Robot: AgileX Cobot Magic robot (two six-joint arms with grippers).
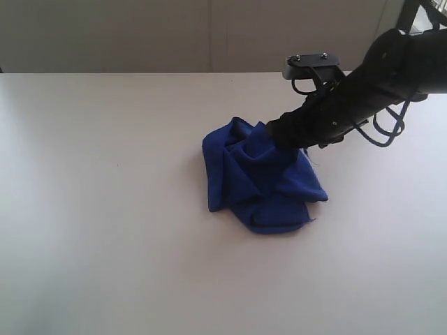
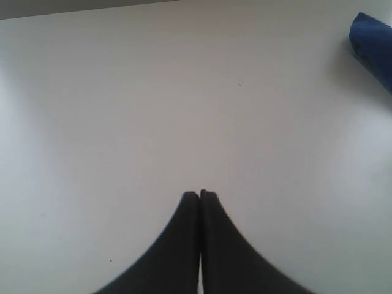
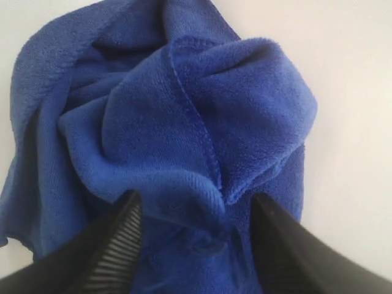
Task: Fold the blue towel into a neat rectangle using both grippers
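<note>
White table (image 1: 105,209); pale wall (image 1: 140,35) behind, possibly panelled.

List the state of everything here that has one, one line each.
blue towel: crumpled in a bunched heap on the table, not folded.
right hand: open, straddling a raised fold of the towel.
left hand: shut, empty, over bare table away from the towel.

Thick black jointed arm (image 1: 380,80), looping black cables (image 1: 385,134), two silver screws (image 1: 310,57), ribbed black claw fingers (image 3: 115,254)
</note>
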